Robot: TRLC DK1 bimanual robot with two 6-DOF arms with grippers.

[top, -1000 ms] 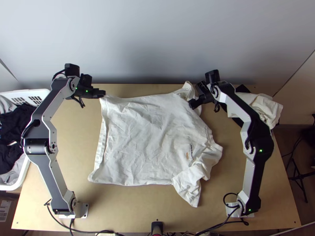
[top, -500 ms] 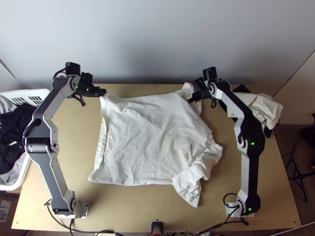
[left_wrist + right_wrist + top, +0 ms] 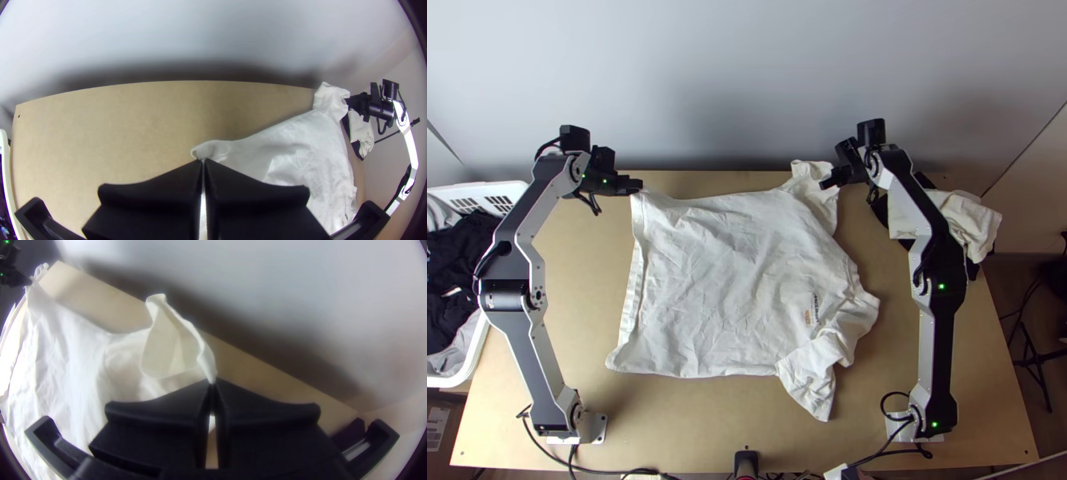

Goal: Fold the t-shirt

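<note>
The left gripper (image 3: 203,161) is clenched on one hem corner of the t-shirt (image 3: 723,272), and the right gripper (image 3: 212,383) pinches the edge of a sleeve (image 3: 175,344); probably they keep these two ends so the far side can be folded over. The white t-shirt lies between the grippers and nearer than them, spread flat below the left one, wrinkled in the middle, bunched below the right one.

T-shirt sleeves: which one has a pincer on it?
The far sleeve, at the back of the table: the right pincer grips it. The near sleeve lies ungripped.
</note>
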